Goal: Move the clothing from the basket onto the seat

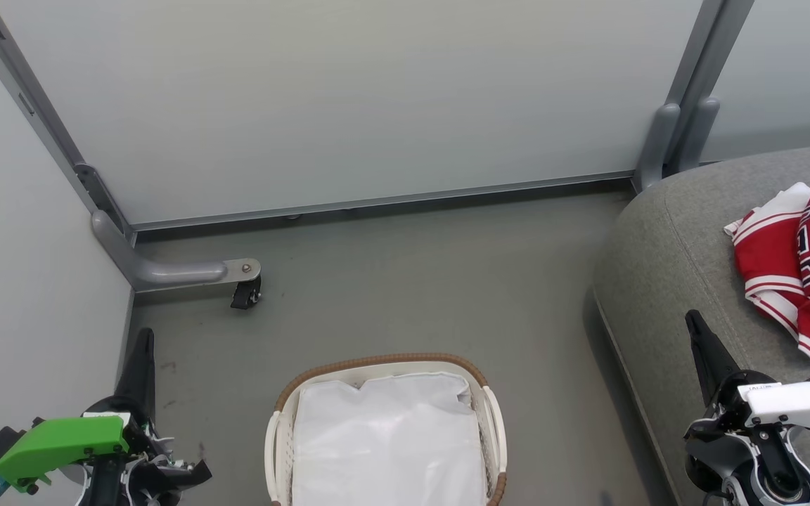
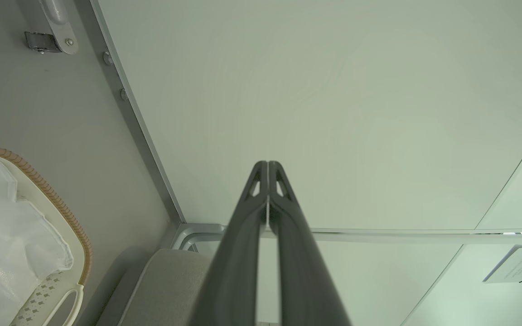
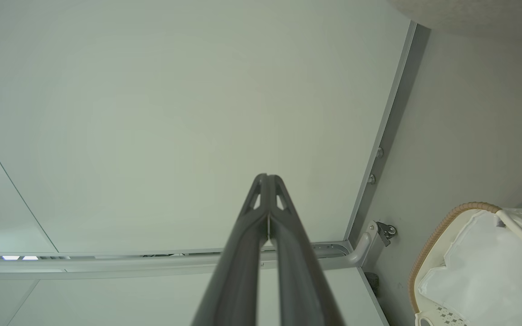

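Two hands: I saw both low in the head view, the left hand at the lower left over the grey floor, and the right hand at the lower right, in front of the seat's near edge.
Left hand: its two long dark fingers were pressed together with nothing between them. In its own wrist view the tips met in front of the pale wall panel.
Right hand: its fingers were likewise closed on each other and held nothing. Its wrist view showed the tips touching, pointed at the same kind of panel.
Clothing: the red sports clothing with white stripes and black white-outlined numerals lay crumpled on the seat at the right edge of the head view, well apart from both hands.
Seat: the large grey fabric sofa seat with rounded edges stood to the right of the basket, with a strip of floor between them.
Basket: the oval white perforated plastic basket with a brown woven rim sat on the floor at bottom centre, between the two hands.
Liner: a plain white fabric liner lay spread across the inside of the basket.
Castor: a small black wheel on a grey metal foot stood beyond the basket, near the left wall.
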Controlling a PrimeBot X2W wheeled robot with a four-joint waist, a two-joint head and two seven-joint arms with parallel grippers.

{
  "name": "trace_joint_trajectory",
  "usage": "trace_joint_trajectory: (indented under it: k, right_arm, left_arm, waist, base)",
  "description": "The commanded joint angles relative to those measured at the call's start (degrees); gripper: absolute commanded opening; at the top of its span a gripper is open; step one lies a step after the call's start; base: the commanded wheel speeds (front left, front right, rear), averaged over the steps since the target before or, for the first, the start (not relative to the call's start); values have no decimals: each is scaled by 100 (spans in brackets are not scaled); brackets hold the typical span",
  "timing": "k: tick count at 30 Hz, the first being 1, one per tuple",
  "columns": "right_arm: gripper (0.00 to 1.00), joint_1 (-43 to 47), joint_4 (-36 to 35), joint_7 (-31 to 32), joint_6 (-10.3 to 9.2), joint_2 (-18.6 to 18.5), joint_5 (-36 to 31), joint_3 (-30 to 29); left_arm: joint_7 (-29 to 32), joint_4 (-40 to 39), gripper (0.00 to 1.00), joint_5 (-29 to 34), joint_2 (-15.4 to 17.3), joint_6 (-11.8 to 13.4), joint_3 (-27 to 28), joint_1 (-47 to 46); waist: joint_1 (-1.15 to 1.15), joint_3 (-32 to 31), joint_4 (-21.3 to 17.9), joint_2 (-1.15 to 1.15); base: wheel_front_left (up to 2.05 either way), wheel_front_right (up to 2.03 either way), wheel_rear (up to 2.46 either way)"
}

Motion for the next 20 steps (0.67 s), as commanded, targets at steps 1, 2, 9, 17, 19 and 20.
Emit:
trace_joint_trajectory:
  k: [1,2,9,17,19,20]
  right_arm:
    - [0,60,-22,11,-4,-32,20,-11]
    - [0,60,-22,11,-4,-32,20,-11]
    - [0,60,-22,11,-4,-32,20,-11]
    - [0,60,-22,11,-4,-32,20,-11]
    - [0,60,-22,11,-4,-32,20,-11]
    - [0,60,-22,11,-4,-32,20,-11]
  left_arm:
    - [24,-12,0,-20,33,-34,13,-61]
    - [23,-12,0,-20,33,-34,13,-61]
    - [24,-12,0,-20,33,-34,12,-61]
    - [24,-12,0,-20,33,-34,12,-61]
    - [24,-12,0,-20,33,-34,12,-61]
    - [23,-12,0,-20,33,-34,12,-61]
  waist:
    - [0,0,0,0]
    - [0,0,0,0]
    - [0,0,0,0]
    - [0,0,0,0]
    - [0,0,0,0]
    - [0,0,0,0]
  base:
    - [0,0,0]
    - [0,0,0]
    - [0,0,0]
    - [0,0,0]
    - [0,0,0]
    - [0,0,0]
